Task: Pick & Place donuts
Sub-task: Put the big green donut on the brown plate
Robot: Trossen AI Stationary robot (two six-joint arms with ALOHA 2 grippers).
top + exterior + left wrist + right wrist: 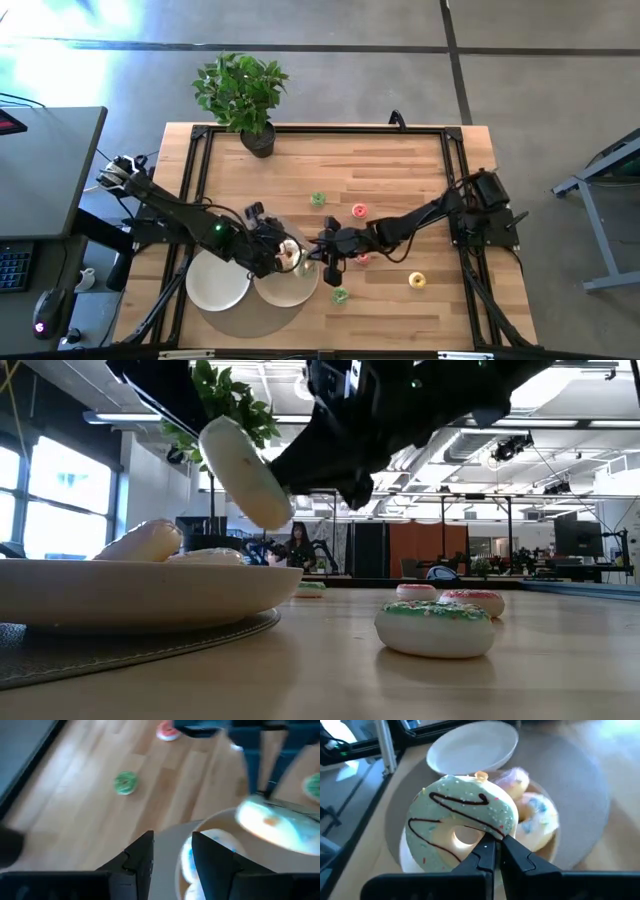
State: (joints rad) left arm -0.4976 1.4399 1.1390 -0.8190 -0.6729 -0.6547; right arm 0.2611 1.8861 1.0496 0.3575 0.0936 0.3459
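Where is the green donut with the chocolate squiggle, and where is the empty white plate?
green donut (462, 827), right wrist view, on its frosted top.
empty white plate (470, 745), right wrist view, on its bare middle.

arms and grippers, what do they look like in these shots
Both arms are dark, near black, built of jointed segments. The left arm shows a small green light near its wrist and a pale bundle at its base. The right arm rises from a boxy black base. Each gripper, left and right, ends in two flat, angular black fingers.
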